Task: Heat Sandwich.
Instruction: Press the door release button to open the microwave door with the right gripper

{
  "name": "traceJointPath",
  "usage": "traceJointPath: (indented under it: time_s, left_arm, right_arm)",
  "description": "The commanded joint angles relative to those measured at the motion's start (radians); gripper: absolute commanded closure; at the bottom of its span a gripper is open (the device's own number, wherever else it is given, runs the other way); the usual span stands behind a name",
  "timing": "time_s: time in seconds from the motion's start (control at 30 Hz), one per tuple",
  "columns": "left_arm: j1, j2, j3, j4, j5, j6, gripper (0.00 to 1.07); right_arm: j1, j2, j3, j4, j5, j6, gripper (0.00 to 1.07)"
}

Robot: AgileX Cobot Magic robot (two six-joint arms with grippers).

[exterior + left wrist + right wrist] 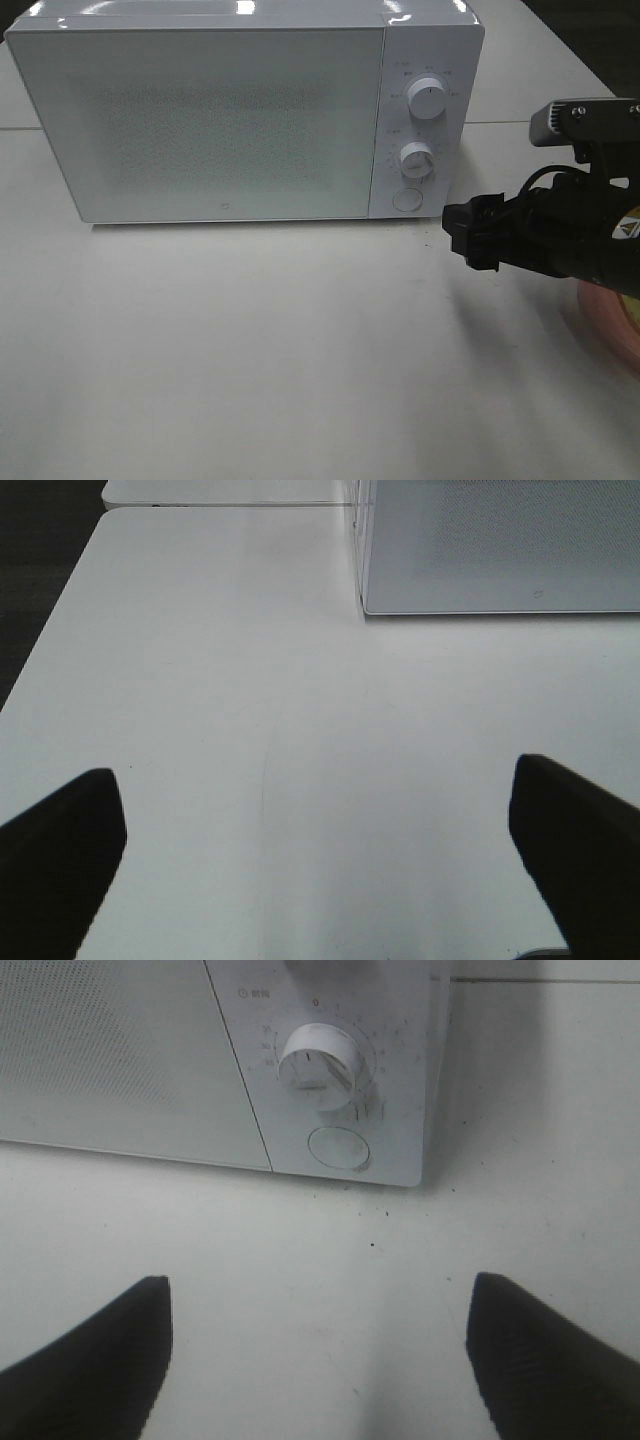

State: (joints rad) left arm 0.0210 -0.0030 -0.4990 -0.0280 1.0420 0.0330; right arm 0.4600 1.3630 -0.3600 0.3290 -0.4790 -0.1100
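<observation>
The white microwave stands at the back of the table with its door shut. My right gripper hovers in front of its lower right corner, pointing left. In the right wrist view the right gripper is open with only bare table between its fingers, facing the round door button and the lower dial. My left gripper is open and empty over the table, with the microwave's left front corner ahead of it. The sandwich is hidden; only a pink plate rim shows under the right arm.
The control panel carries an upper dial, a lower dial and a round button. The white table stretches in front of the microwave. Its left edge drops off to dark floor.
</observation>
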Motion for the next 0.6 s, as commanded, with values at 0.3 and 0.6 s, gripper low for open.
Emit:
traceJointPath:
  time_s: [0.3,0.6]
  left_arm:
    - [0.002,-0.030,0.003,0.000,-0.005,-0.004,0.05]
    - [0.002,-0.030,0.003,0.000,-0.005,-0.004,0.05]
  right_arm:
    - [0.170,0.113,0.060,0.267,-0.354,-0.107,0.31]
    - [0.298,0.198,0.060,0.433,-0.553,-0.141,0.31]
